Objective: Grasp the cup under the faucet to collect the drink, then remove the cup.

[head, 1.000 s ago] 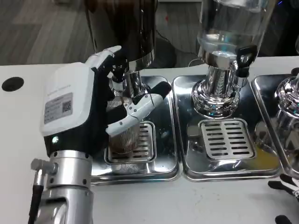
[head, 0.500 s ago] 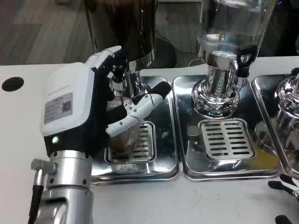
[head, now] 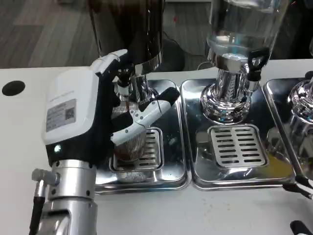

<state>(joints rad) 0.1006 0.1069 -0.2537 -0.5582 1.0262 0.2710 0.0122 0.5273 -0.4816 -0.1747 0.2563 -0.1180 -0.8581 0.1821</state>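
Note:
A ribbed clear cup (head: pixel 131 143) stands on the grille of the left drip tray (head: pixel 168 169), right under the black faucet (head: pixel 123 78) of the dark drink dispenser (head: pixel 129 29). My left hand (head: pixel 90 120) is at the faucet above the cup, thumb side up. Much of the cup is hidden behind the hand. Black fingertips of my right hand (head: pixel 301 205) show at the lower right edge, holding nothing.
A clear-tank dispenser (head: pixel 239 44) with its own faucet stands over the middle drip tray (head: pixel 237 147). A third chrome dispenser (head: pixel 301 107) sits at the right edge. A black round hole (head: pixel 13 87) marks the table at far left. White table runs along the front.
The left hand and cup stay almost still, shifting very slightly. The right hand's fingertips have slipped a little lower and farther toward the frame edge.

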